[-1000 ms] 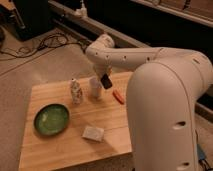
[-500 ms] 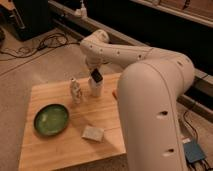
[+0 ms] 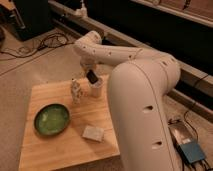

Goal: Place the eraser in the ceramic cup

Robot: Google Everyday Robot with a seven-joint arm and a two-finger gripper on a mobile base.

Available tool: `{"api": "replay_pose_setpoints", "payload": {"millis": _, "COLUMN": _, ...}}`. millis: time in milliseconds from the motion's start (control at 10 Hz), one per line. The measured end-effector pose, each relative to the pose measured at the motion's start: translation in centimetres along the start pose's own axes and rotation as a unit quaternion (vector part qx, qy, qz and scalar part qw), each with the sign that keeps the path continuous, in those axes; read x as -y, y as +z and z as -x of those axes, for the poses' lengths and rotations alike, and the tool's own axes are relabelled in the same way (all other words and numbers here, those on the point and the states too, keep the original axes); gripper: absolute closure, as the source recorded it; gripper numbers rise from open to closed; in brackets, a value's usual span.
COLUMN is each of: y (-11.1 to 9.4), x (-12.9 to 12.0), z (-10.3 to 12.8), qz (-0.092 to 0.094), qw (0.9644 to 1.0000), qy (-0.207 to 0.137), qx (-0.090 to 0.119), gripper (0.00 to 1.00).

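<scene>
The whitish ceramic cup (image 3: 96, 90) stands at the back middle of the wooden table (image 3: 60, 150). My gripper (image 3: 91, 75) reaches down from the white arm (image 3: 107, 52) and hangs right over the cup's mouth. It is shut on the eraser (image 3: 93, 78), a small black block tilted with its lower end at the cup's rim. I cannot tell whether the eraser's end is inside the cup.
A small white patterned bottle (image 3: 76, 91) stands just left of the cup. A green bowl (image 3: 51, 119) sits at the left of the table and a flat whitish pad (image 3: 93, 133) near the front. My arm's large body (image 3: 142, 115) covers the table's right side.
The gripper has moved left and settled over the cup's mouth with the eraser. The arm's body now hides the table's right side and the red object there.
</scene>
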State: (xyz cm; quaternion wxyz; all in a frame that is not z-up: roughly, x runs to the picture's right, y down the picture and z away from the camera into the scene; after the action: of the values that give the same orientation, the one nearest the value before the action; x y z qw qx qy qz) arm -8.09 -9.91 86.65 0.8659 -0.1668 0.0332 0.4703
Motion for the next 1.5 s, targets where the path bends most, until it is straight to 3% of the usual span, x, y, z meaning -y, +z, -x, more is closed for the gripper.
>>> {"api": "replay_pose_setpoints", "payload": {"millis": 100, "y": 0.2, "x": 0.7, "z": -0.8, "qz": -0.002, "qw": 1.0000, "qy": -0.003, "qx": -0.001, "gripper": 1.00}}
{"api": "replay_pose_setpoints", "payload": {"millis": 400, "y": 0.8, "x": -0.7, "z": -0.3, "qz": 0.005, "qw": 0.9999, "qy": -0.014, "qx": -0.006, "gripper": 0.99}}
{"api": "replay_pose_setpoints", "payload": {"millis": 600, "y": 0.7, "x": -0.2, "z": -1.0, "qz": 0.002, "qw": 0.9999, "qy": -0.010, "qx": -0.007, "gripper": 0.86}}
{"api": "replay_pose_setpoints", "payload": {"millis": 700, "y": 0.6, "x": 0.0, "z": -1.5, "qz": 0.001, "qw": 0.9999, "qy": -0.008, "qx": -0.008, "gripper": 0.73}}
{"api": "replay_pose_setpoints", "payload": {"millis": 1000, "y": 1.0, "x": -1.1, "z": -1.0, "qz": 0.005, "qw": 0.9997, "qy": -0.019, "qx": -0.012, "gripper": 0.47}}
{"api": "replay_pose_setpoints", "payload": {"millis": 1500, "y": 0.9, "x": -1.4, "z": -1.8, "qz": 0.005, "qw": 0.9996, "qy": -0.021, "qx": -0.017, "gripper": 0.45}}
